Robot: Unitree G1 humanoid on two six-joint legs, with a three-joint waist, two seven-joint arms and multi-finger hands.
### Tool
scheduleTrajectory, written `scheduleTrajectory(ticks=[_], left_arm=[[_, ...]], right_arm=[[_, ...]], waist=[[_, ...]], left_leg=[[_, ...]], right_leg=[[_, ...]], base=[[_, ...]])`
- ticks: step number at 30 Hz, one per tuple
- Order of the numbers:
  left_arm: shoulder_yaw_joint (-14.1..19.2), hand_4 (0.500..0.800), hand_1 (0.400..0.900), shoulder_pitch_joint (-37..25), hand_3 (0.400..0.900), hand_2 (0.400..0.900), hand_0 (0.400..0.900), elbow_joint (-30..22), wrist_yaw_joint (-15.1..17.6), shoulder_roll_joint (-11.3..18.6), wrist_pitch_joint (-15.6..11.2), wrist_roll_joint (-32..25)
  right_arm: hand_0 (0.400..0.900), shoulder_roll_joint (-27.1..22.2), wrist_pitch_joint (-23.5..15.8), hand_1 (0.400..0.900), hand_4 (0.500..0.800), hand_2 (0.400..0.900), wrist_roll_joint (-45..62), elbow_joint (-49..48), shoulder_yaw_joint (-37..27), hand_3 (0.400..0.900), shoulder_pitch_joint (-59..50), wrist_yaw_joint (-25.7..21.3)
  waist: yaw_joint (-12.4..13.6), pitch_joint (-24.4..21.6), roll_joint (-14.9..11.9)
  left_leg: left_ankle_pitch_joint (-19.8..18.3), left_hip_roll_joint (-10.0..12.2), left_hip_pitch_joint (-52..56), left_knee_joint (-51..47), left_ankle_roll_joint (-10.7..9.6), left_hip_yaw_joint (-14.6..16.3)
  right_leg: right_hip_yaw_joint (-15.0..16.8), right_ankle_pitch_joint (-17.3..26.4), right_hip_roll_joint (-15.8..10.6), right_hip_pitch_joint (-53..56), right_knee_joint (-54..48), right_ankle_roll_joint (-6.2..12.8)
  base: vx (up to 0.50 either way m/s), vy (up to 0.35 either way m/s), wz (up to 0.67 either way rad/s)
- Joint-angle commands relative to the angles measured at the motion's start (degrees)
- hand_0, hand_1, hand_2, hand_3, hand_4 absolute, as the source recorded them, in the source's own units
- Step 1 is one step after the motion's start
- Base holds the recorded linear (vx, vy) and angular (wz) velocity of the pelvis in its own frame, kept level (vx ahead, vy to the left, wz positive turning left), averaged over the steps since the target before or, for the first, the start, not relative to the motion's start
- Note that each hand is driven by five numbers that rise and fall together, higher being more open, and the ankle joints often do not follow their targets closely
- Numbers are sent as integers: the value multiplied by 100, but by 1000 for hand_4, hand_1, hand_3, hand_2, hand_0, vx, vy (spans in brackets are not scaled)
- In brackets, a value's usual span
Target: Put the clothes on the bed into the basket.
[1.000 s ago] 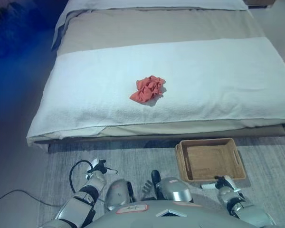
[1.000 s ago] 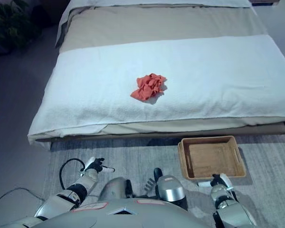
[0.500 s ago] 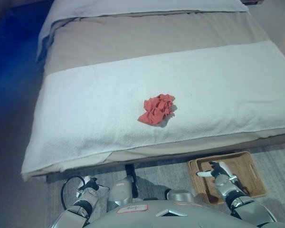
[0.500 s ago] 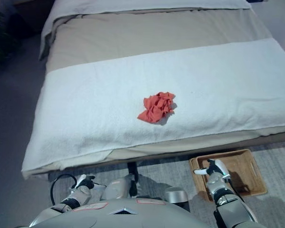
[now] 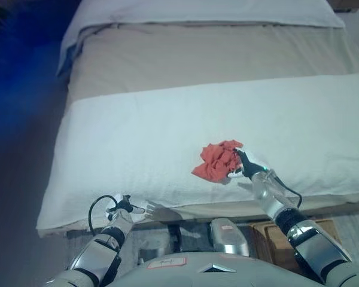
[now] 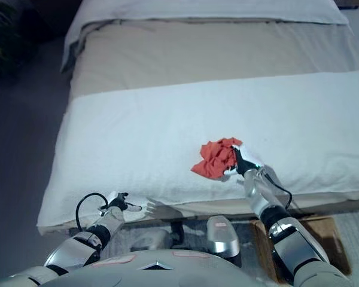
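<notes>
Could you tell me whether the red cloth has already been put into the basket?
No, the red cloth lies crumpled on the white blanket of the bed, with the right hand at its edge, and the basket sits on the floor.

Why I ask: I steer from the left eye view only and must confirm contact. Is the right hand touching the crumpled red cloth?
Observer: In the right eye view the right hand touches the crumpled red cloth at its right edge; I cannot tell whether it grips.
Operator: The basket?
Observer: The brown woven basket sits on the floor behind the right forearm; its right rim shows further down here.
Operator: Left hand?
Observer: The left hand is low by the white blanket's near edge, fingers relaxed, apart from the cloth.
</notes>
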Motion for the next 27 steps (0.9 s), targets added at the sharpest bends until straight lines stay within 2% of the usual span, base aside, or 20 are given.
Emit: scheduleTrajectory(ticks=[1, 6, 16, 20, 27], left_arm=[[-8, 800, 900, 268, 900, 900, 900, 33, 135, 181, 10, 305], [29, 800, 900, 399, 900, 900, 900, 45, 169, 179, 70, 287], [73, 800, 900, 337, 900, 900, 900, 115, 317, 155, 102, 95], [55, 800, 900, 290, 900, 900, 900, 153, 354, 153, 102, 53], [-7, 800, 900, -78, 900, 900, 900, 222, 597, 153, 103, -303]], right_arm=[[900, -495, 2, 900, 800, 900, -309, -106, -81, 900, -160, -375], [900, -535, -9, 900, 800, 900, -303, -211, -106, 900, -47, -428], [900, -390, -56, 900, 800, 900, -243, -199, 185, 900, -287, -463], [900, -314, -65, 900, 800, 900, -254, -156, 362, 900, -360, -444], [900, -91, 34, 900, 800, 900, 2, 165, 518, 900, -936, -632]], waist=[[-140, -159, -309], [-91, -269, -219], [-17, -304, -32], [9, -197, 21], [91, 152, 214]], left_leg=[[-116, -287, -46, -42, -583, 124], [-174, -270, -151, -42, -622, -22], [-147, -227, -595, -42, -748, -94], [-133, -232, -721, -42, -752, -116], [43, -308, -1298, -42, -764, -166]], right_leg=[[-4, 610, -58, -466, 311, -10], [-271, 593, -117, -298, 150, -81], [-413, 594, -175, -412, -155, -95], [-414, 555, -185, -535, -81, -107], [-411, 486, -270, -1377, 501, -129]], base=[[211, -81, 47], [170, -71, 33], [73, -28, 10], [11, 15, 4], [-83, 52, 9]])
